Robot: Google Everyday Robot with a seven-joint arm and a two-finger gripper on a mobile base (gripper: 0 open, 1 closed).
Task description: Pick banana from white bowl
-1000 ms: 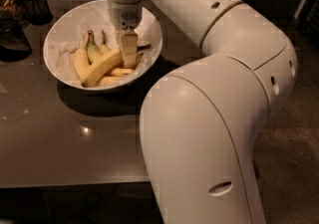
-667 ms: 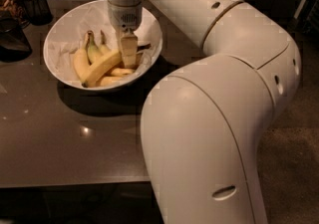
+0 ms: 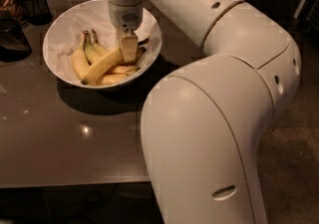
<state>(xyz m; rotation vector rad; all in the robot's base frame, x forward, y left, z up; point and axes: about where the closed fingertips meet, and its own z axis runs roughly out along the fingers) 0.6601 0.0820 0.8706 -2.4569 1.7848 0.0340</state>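
The white bowl [image 3: 51, 36] stands at the back left of the dark table, lined with crinkled white paper. Several bananas lie in it. The banana [image 3: 102, 66], the longest one, lies slantwise on top of the others, its upper end up to the right. My gripper [image 3: 128, 51] reaches straight down into the bowl and sits right at that upper end, covering it. Two shorter bananas with green stems [image 3: 85, 49] lie to the left of it.
A dark wire-mesh cup [image 3: 36, 4] stands behind the bowl at the far left, with a dark object [image 3: 11, 39] beside it. My big white arm [image 3: 224, 118] fills the right half of the view. The brown table [image 3: 60, 138] runs toward the front edge.
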